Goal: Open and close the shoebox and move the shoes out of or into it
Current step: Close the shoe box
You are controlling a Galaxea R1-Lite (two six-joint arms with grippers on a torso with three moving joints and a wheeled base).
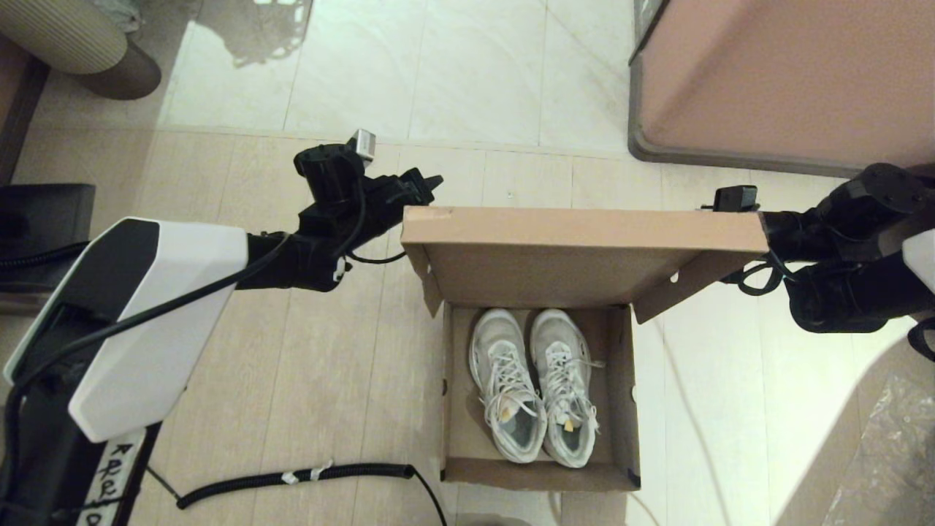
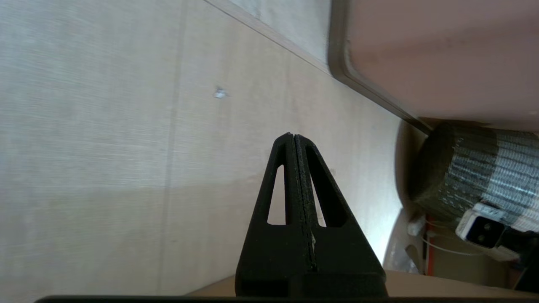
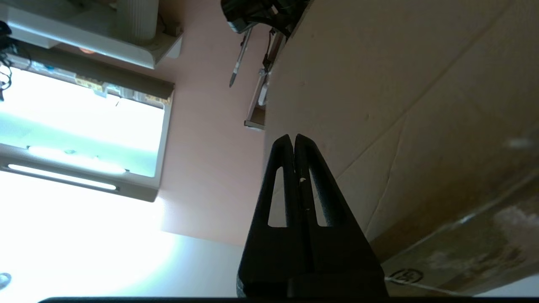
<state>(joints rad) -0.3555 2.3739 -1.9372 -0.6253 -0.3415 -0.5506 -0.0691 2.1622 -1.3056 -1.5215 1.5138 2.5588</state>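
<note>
The plain brown cardboard shoebox (image 1: pixel 540 409) sits on the floor with its lid up. Two chunky white lace-up sneakers (image 1: pixel 537 383) lie side by side inside. The left end effector (image 1: pixel 427 184) and right end effector (image 1: pixel 719 201), each pinched tight on nothing, sit by the lid's far corners.

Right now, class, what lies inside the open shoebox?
Inside the shoebox lies the pair of white shoes, side by side on the bottom. The raised lid hides the back strip of the interior.

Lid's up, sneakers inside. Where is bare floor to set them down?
Bare floor lies between the shoebox and the black cable on the left. The shoes nearly fill the box; the left gripper and right gripper flank its lid.
</note>
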